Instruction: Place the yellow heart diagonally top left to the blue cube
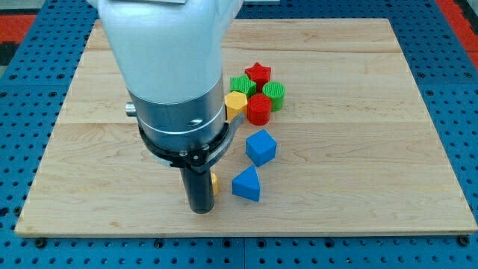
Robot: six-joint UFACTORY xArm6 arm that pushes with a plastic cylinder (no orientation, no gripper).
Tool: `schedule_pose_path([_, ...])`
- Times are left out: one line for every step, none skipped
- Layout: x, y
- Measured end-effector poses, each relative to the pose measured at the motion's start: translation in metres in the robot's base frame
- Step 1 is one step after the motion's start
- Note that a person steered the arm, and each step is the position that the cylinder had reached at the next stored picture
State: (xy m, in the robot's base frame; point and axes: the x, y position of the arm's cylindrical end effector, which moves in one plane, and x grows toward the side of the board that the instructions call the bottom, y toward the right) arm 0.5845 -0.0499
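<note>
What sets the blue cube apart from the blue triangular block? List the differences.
The blue cube is boxy with a flat top; the blue triangular block is a wedge that narrows to a point at its top. The cube sits nearer the view's top, close below the red, green and yellow cluster; the triangular block sits nearer the view's bottom, closer to my tip. Both are the same blue, stand apart, and rest on the wooden board.

My tip (200,210) sits low on the board, and the yellow heart (214,183) is almost wholly hidden behind the rod; I only see a thin yellow sliver right against the rod's right side, just above the tip. The blue cube (261,147) stands well clear, up and to the right of my tip, tilted corner-on.
</note>
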Motion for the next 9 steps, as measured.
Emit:
schedule_pose_path([-0.005, 0.007])
schedule_pose_path([-0.009, 0.017])
schedule_pose_path([-0.009, 0.026])
schedule_pose_path([-0.009, 0.033])
schedule_pose_path([-0.009, 0.042])
schedule_pose_path([-0.013, 0.021])
schedule_pose_path([-0.025, -0.021])
schedule_pose_path([-0.065, -0.021])
schedule_pose_path([-0.101, 0.001])
